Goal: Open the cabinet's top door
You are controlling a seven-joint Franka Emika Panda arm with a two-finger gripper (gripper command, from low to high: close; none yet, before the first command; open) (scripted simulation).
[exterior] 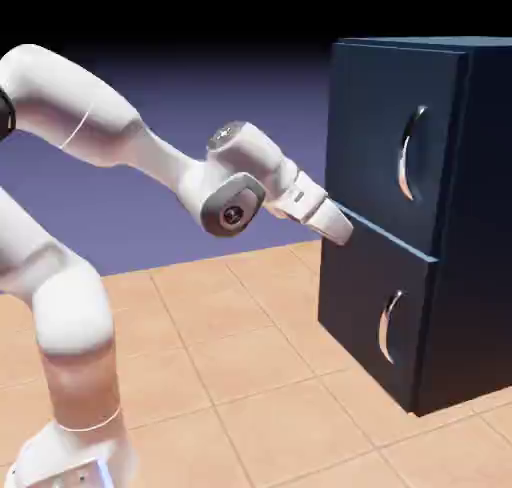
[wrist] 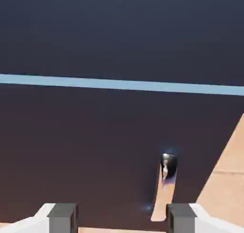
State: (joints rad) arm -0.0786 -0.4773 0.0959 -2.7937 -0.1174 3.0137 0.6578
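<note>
Tool [exterior: 338,226] at frame centre, in front of the cabinet [exterior: 470,306] face near the top door [exterior: 385,146] lower edge; fingers [wrist: 63,217] spread apart, gripping nothing.

dark cabinet [wrist: 95,36], parted fingers [wrist: 62,217], silver handle [wrist: 167,167]

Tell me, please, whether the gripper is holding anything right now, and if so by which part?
Nothing is held. The gripper is open with an empty gap between its fingers, near the left edge of the cabinet, away from the top door handle.
</note>
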